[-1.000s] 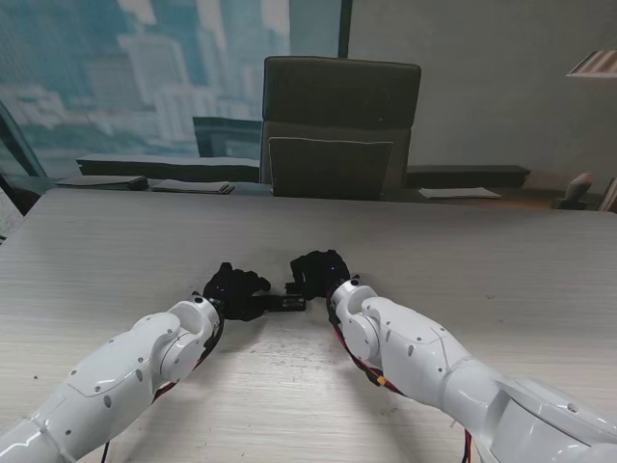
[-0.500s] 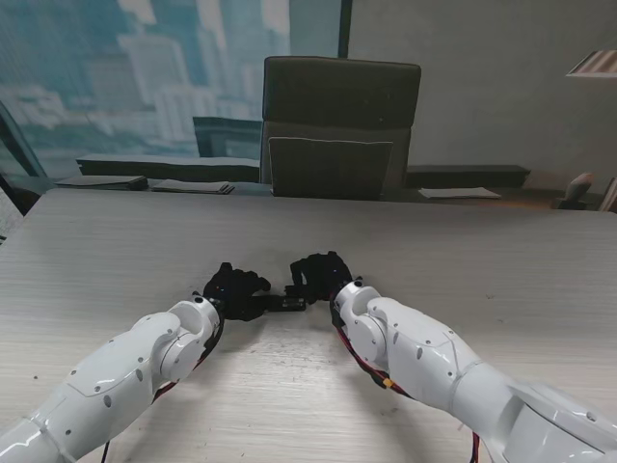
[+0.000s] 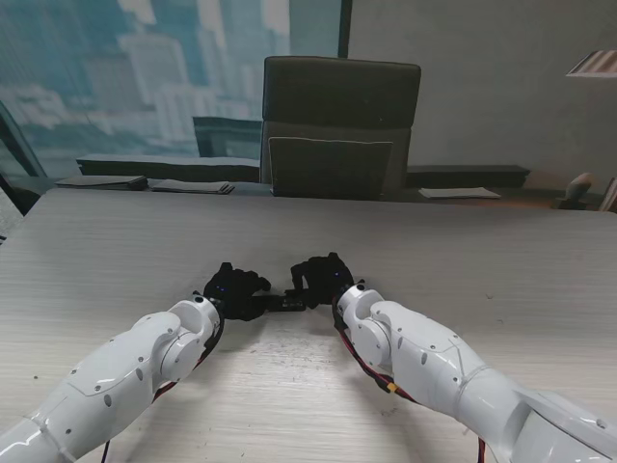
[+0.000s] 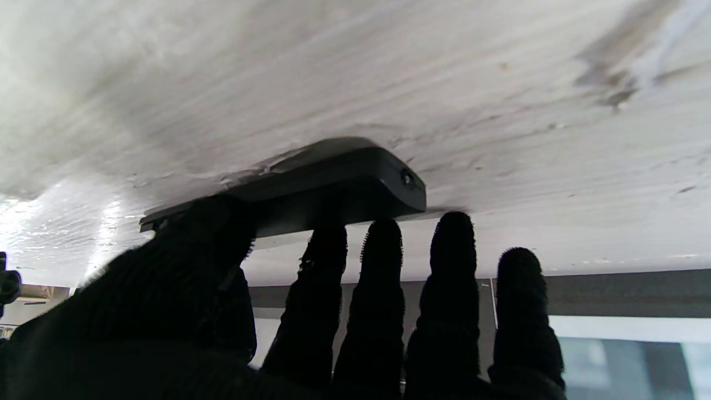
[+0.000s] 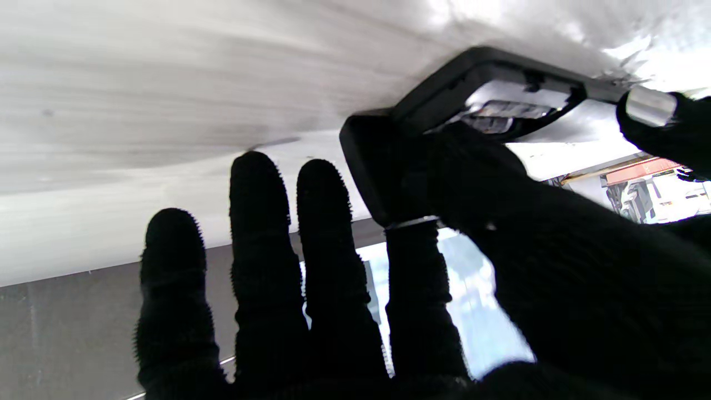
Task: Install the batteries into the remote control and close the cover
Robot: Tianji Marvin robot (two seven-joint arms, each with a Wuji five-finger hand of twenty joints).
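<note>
My two black-gloved hands meet over the slim black plastic remote control (image 3: 287,302), which lies flat on the pale wood-grain table (image 3: 482,260) near the middle, just in front of me. My left hand (image 3: 234,291) rests on its left part: in the left wrist view the thumb and the nearest fingers (image 4: 325,261) press on the remote's (image 4: 333,189) side and top, while the outer two stand straight and free, so I judge it a pinning hold rather than a full clasp. My right hand (image 3: 321,277) works the right end; the right wrist view shows the thumb and one finger closed on the black battery cover at the end of the remote (image 5: 472,89), where the open battery compartment (image 5: 514,103) shows a pale, metallic interior, and the other three fingers (image 5: 261,233) are spread wide and idle. A small silver cylindrical battery (image 5: 647,105) sits in the left hand's fingertips just beside that opening. Whether a cell already lies inside I cannot tell, but the cover is in my right hand's pinch. To do this step well, I should keep the remote pressed flat so it cannot skate, line the cover up with the bay and slide it closed, with my right thumb clear of the opening.
</note>
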